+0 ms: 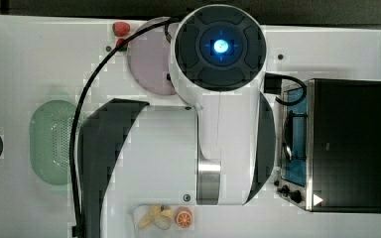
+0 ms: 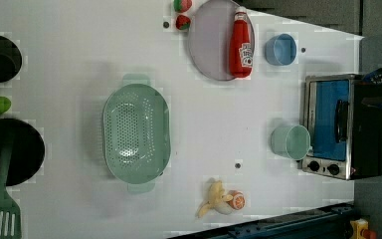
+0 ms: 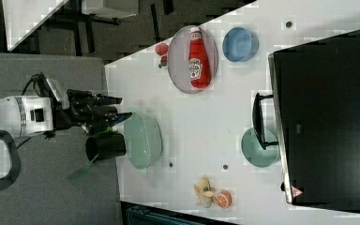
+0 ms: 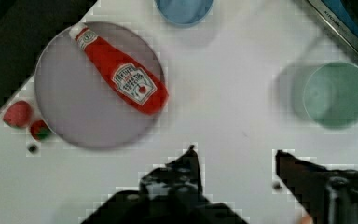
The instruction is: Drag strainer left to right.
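One strainer (image 2: 136, 133), mint green, perforated, resting on the white table (image 2: 69, 64) at about half past seven from the grey plate (image 2: 211, 42) in the left view, untouched. Gripper (image 4: 235, 161): fingers spread fairly wide, holding nothing, raised well clear of the table. Step in hand, by judgement: approach, with no contact made. Next move calls for descending to the strainer's rim before dragging.

On the table — one strainer (image 2: 136, 133), two bowls (image 2: 280, 50), one ketchup bottle (image 2: 240, 44), two strawberries (image 2: 182, 22).
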Robot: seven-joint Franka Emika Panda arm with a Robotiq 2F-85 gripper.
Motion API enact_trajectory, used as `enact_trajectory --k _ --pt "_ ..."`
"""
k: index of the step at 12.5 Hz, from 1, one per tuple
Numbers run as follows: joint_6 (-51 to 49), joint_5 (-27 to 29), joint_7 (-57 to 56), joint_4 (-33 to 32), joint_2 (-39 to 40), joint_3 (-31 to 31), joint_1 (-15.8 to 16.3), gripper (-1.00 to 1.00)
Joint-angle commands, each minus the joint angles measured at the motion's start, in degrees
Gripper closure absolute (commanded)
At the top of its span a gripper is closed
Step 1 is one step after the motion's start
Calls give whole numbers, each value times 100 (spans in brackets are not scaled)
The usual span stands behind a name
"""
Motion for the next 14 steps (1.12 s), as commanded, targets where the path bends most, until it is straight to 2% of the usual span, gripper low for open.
enact_trajectory --k 1,3,7,10,14 --pt "-959 91 312 -1271 -2313 -203 -106 -59" --pt "-951 153 343 -1272 -2290 -116 -78 -99" --pt "-846 372 837 -1271 -1991 684 134 -100" --pt "-517 373 2287 -1273 -1528 1664 236 -100" --pt "678 366 4405 -1293 -617 2818 252 -100"
